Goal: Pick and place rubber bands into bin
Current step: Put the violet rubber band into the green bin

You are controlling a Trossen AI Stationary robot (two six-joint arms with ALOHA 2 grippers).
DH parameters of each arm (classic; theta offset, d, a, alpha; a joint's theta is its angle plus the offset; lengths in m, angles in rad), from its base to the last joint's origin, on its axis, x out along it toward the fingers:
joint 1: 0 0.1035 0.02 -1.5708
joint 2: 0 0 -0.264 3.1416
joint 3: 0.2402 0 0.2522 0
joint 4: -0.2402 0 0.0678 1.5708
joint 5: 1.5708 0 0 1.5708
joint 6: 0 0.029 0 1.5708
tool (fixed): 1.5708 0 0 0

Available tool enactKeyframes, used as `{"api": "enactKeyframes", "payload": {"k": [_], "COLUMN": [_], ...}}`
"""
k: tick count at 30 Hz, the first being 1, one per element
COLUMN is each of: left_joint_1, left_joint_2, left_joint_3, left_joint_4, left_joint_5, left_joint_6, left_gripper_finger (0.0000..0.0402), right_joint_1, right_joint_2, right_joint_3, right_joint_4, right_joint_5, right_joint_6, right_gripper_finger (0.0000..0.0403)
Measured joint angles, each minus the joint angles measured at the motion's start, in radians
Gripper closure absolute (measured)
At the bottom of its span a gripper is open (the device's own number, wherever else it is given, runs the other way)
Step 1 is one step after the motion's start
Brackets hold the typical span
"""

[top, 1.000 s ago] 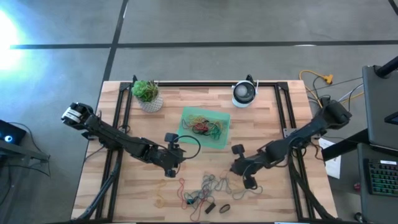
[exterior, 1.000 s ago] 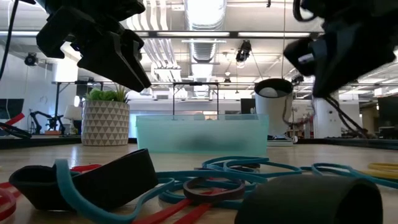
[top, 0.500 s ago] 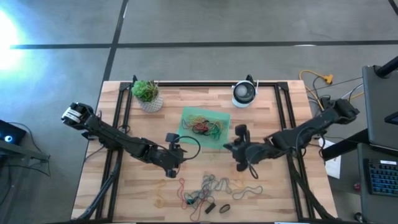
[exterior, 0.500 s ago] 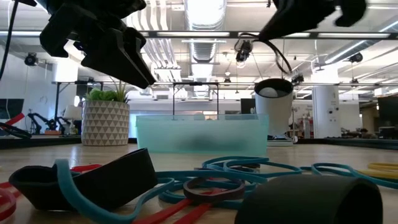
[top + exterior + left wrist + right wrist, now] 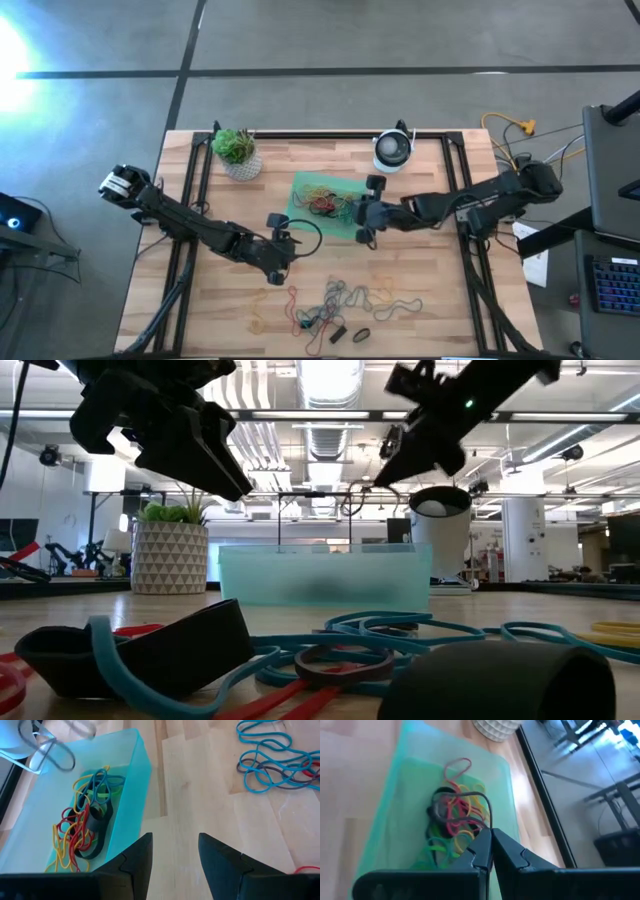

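**Right arm over the bin with a dark band, just needed a clean drop**

From where I stood, the right gripper [image 5: 366, 212] was sweeping in over the 3 o'clock edge of the bin [image 5: 300, 190], jaws clenched on a thin dark rubber band [image 5: 476, 806] that looped out ahead of them over the tray. The bin itself sat mid-desk, toward 12 o'clock from the loose pile [image 5: 345, 297], with a tangle of red, yellow and green bands [image 5: 328, 204] already inside.

My take on doing this bit well: the jaws looked to sit right around the near wall rather than over the middle, so I'd have nudged further toward 9 o'clock before letting go. Otherwise a springy loop could catch on the rim or flop back onto the desk [image 5: 220, 300]. Releasing low would help too, since these things bounce.

The left gripper [image 5: 278, 262] hung near 7 o'clock of the bin, jaws released, holding nothing, just waiting.

Stuff I couldn't make out:
- whether the held band was touching the ones in the bin or hanging clear of them
- how high the right jaws were above the tray wall; the table-level view showed them above it, but the depth was a guess
- exact count of bands left on the desk, they overlapped too much
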Motion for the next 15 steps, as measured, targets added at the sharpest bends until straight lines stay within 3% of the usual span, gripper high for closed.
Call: {"api": "enactKeyframes", "payload": {"k": [15], "left_joint_1": [0.0], "left_joint_2": [0.0], "left_joint_3": [-0.017], "left_joint_4": [-0.002], "left_joint_5": [0.0], "left_joint_6": [0.0], "left_gripper_finger": [0.0258], "right_joint_1": [-0.13], "right_joint_2": [0.107], "right_joint_3": [0.0], "right_joint_4": [0.093], "right_joint_5": [-0.104], "right_joint_6": [-0.002], "right_gripper_finger": [0.0394]}}
